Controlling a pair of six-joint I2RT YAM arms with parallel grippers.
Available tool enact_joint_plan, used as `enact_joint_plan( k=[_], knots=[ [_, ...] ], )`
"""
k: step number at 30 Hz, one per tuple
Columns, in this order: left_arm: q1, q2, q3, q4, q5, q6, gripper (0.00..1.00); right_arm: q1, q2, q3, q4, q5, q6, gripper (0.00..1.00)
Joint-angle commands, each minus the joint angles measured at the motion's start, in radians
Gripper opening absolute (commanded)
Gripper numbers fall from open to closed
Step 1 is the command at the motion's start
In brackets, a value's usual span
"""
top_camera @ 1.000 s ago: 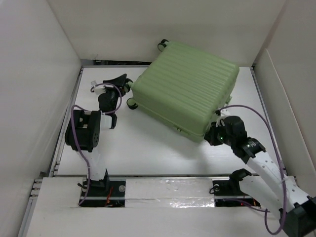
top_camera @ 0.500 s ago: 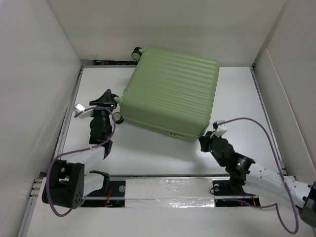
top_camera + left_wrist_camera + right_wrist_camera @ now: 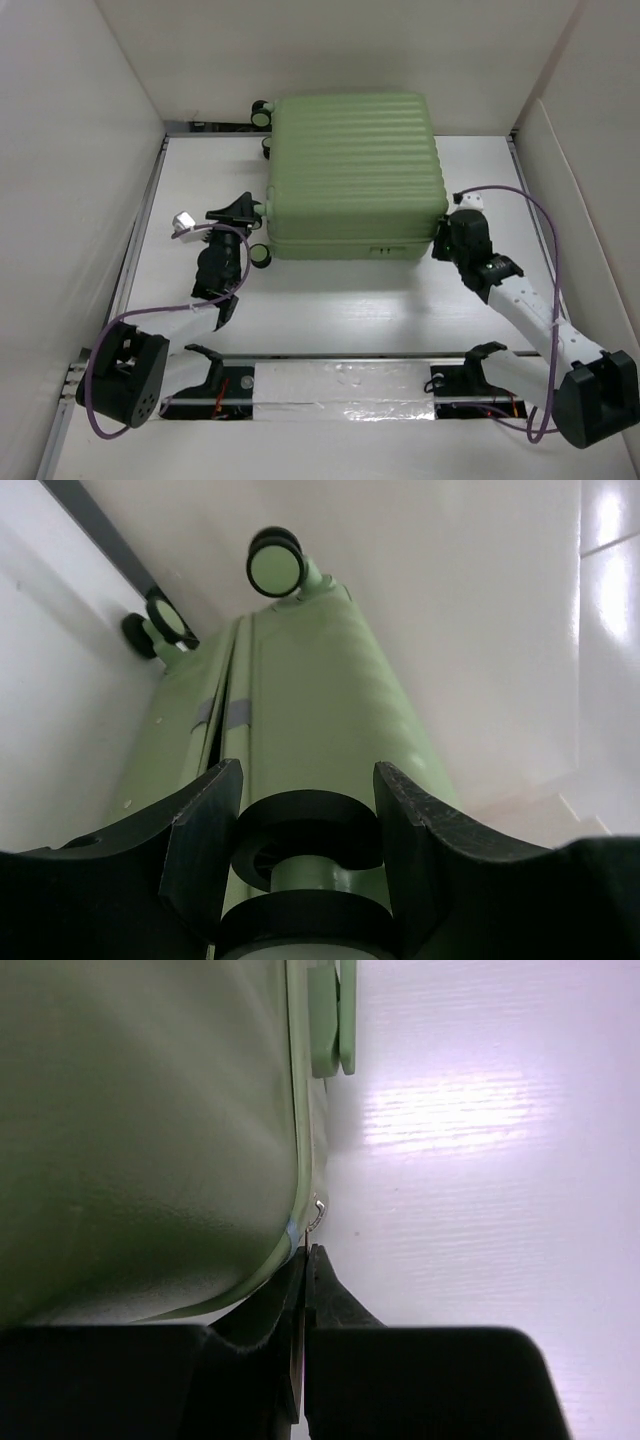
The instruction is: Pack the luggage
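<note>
Turned the luggage (image 3: 355, 165) since a second ago, from skewed to square with the edges of the table (image 3: 330, 310), with both arms following its near corners round. Lies now closed and flat, ribbed shell up, toward the back of the table. At the luggage's near left corner: have the left gripper (image 3: 307, 775) clamped around a caster wheel (image 3: 310, 825), one finger against each side, looking up along the side seam to two further wheels (image 3: 275, 565) at the far end. Looks stiff and smooth in the shell, so likely slippery to flat fingers and far too broad to span; seems bulky and sturdy rather than fragile, and cannot judge the weight from here. Better to take hold of parts sticking out: wheels, the edge seam, a zip pull. Would probably roll or swivel at the wheels under a push, so worth steadying from both corners at once. At the luggage's near right corner: find the right gripper (image 3: 305, 1260) pinched fully together, tip against the seam just below a small metal piece (image 3: 318, 1210), perhaps a zip pull; cannot tell whether anything thin is caught between the fingers. Can read no brand, label or writing anywhere on the shell
</note>
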Motion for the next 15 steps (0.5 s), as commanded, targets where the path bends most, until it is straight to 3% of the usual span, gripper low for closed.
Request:
enact_joint_plan(
  k=[1, 3, 4, 6, 9, 12, 15],
  knots=[
    [-0.125, 0.009, -0.004, 0.049, 0.348, -0.041, 0.0, 0.059, -0.026, 0.139, 0.373, -0.501, 0.019, 0.0],
    [-0.154, 0.029, 0.001, 0.063, 0.36, -0.041, 0.0, 0.256, -0.052, 0.001, 0.479, -0.39, 0.05, 0.0],
    [-0.168, 0.049, 0.002, 0.071, 0.36, -0.046, 0.0, 0.333, -0.057, -0.159, 0.545, -0.248, 0.123, 0.0],
    [-0.209, 0.073, 0.005, 0.11, 0.355, -0.052, 0.0, 0.533, -0.005, -0.27, 0.718, -0.118, 0.191, 0.0],
    [-0.249, 0.151, 0.027, 0.165, 0.363, -0.074, 0.0, 0.702, 0.171, -0.211, 0.677, 0.12, 0.174, 0.0],
    [-0.26, 0.187, 0.038, 0.205, 0.397, -0.106, 0.0, 0.712, 0.239, -0.053, 0.553, 0.18, 0.075, 0.0],
    [-0.26, 0.195, 0.039, 0.206, 0.392, -0.1, 0.0, 0.613, 0.134, -0.051, 0.619, 0.032, 0.028, 0.0]
  ],
)
